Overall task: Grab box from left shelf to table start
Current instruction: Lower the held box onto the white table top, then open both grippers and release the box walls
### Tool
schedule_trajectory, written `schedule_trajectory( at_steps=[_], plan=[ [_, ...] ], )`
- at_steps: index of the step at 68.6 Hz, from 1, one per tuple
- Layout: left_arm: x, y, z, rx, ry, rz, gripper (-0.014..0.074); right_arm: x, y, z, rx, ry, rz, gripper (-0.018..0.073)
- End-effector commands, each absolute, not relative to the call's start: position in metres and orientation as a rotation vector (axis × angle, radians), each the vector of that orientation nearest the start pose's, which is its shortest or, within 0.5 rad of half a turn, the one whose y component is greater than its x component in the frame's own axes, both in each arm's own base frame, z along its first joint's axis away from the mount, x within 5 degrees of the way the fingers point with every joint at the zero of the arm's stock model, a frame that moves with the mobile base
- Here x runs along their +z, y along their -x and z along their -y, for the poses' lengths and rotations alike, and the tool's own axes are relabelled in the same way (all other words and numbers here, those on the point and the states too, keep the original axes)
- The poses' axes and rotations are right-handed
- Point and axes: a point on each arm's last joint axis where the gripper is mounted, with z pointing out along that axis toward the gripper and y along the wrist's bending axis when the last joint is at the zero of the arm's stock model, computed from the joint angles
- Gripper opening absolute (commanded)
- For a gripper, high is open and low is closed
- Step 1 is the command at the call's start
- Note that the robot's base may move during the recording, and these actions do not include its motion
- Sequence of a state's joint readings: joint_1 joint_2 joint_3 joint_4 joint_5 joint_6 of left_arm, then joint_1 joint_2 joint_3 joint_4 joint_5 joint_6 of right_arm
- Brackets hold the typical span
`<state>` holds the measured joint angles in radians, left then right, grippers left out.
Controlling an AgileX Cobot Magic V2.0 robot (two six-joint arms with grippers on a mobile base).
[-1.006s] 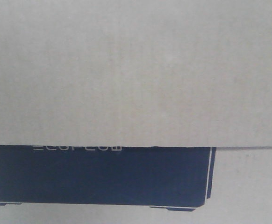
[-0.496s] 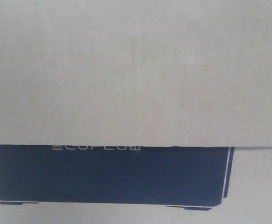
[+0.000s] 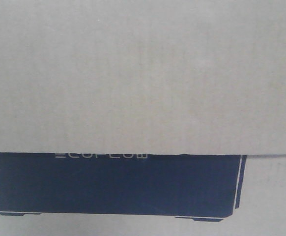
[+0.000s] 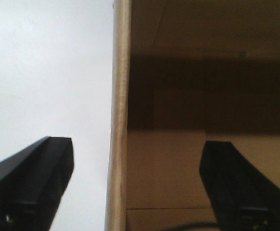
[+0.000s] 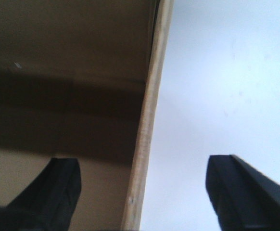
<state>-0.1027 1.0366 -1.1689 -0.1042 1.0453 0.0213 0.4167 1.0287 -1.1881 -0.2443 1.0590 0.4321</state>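
Box right up in our face, both grippers straddling its side walls

From the front view we basically see nothing but the box [image 3: 143, 73]: plain cardboard fills the top, and the black print [image 3: 113, 184] with pale lettering runs along the bottom, its right edge showing. We can't spot any shelf or table here. On the left wrist view, the left gripper [image 4: 135, 187] has its fingers [image 4: 34, 183] spread wide, one outside the cardboard wall and one inside the box, with the wall edge standing between them, not touching as far as we can tell. Right wrist view, same deal mirrored: the right gripper [image 5: 145, 197] is spread open around the box wall [image 5: 147, 120], pale background beyond it.
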Motion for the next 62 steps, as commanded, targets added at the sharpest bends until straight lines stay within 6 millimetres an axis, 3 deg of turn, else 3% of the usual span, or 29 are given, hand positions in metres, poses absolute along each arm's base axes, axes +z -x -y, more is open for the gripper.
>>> schedule_trajectory(
  at_steps=[1, 5, 14, 23, 27, 35, 47, 62],
  plan=[
    [0.425, -0.158, 0.026, -0.193, -0.119, -2.224, 0.0356, 0.437, -0.153, -0.044, 0.146, 0.009, -2.147, 0.0560],
    [0.429, -0.140, 0.024, -0.190, -0.119, -2.174, 0.0293, 0.440, -0.139, -0.037, 0.150, 0.007, -2.110, 0.0504],
    [0.427, -0.099, 0.019, -0.187, -0.117, -2.065, 0.0127, 0.440, -0.103, -0.020, 0.138, 0.039, -2.027, 0.0257],
    [0.409, -0.065, 0.015, -0.188, -0.112, -1.979, -0.0048, 0.419, -0.076, -0.008, 0.124, 0.077, -1.974, 0.0043],
    [0.396, -0.055, 0.014, -0.189, -0.108, -1.950, -0.0108, 0.407, -0.068, -0.004, 0.114, 0.084, -1.951, 0.0053],
    [0.371, -0.035, 0.011, -0.189, -0.102, -1.882, -0.0099, 0.378, -0.053, 0.002, 0.110, 0.104, -1.887, 0.0053],
    [0.334, -0.018, 0.009, -0.190, -0.090, -1.780, -0.0099, 0.336, -0.046, 0.005, 0.081, 0.161, -1.774, 0.0053],
    [0.318, -0.006, 0.007, -0.187, -0.091, -1.710, -0.0099, 0.318, -0.047, 0.002, 0.094, 0.199, -1.704, 0.0053]
  ],
)
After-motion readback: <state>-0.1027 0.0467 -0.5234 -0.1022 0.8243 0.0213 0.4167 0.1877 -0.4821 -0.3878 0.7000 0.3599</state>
